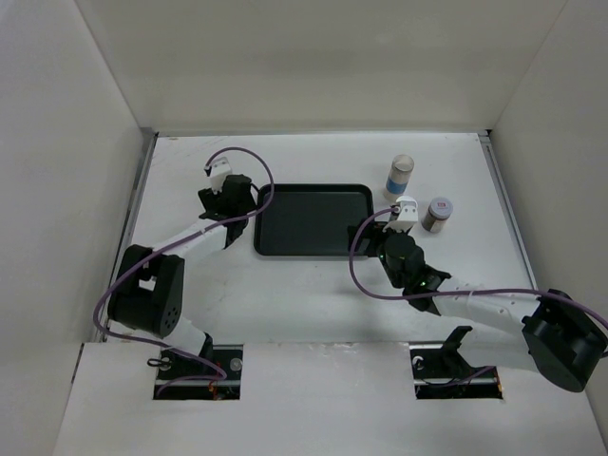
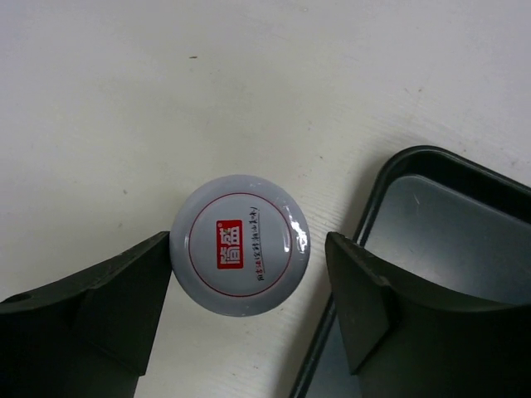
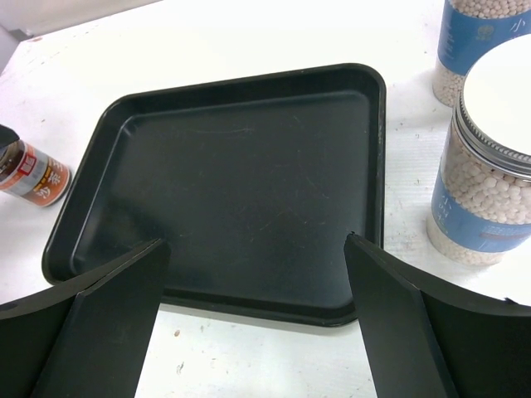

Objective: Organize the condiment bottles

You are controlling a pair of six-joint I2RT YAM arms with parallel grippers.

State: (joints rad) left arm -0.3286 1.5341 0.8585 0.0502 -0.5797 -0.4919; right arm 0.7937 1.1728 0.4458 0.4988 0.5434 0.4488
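A short jar with a pale lid bearing a red mark (image 2: pixel 241 246) stands on the white table between my left gripper's (image 2: pixel 249 245) open fingers. The left finger is almost at the lid and the right finger stands off it. In the top view the left gripper (image 1: pixel 231 190) hides this jar. Its dark, orange-labelled body (image 3: pixel 33 176) shows at the left of the right wrist view. My right gripper (image 3: pixel 255 243) is open and empty over the tray's near right corner. Two pale jars with blue bands (image 3: pixel 485 166) (image 3: pixel 485 41) stand to its right. A white blue-banded jar (image 1: pixel 400 176) and a short red-marked jar (image 1: pixel 438 214) stand right of the tray.
The black rectangular tray (image 1: pixel 275 242) lies mid-table with nothing in it; its left edge (image 2: pixel 390 178) is just right of the left gripper's right finger. White walls enclose the table on three sides. A purple cable loops at each arm.
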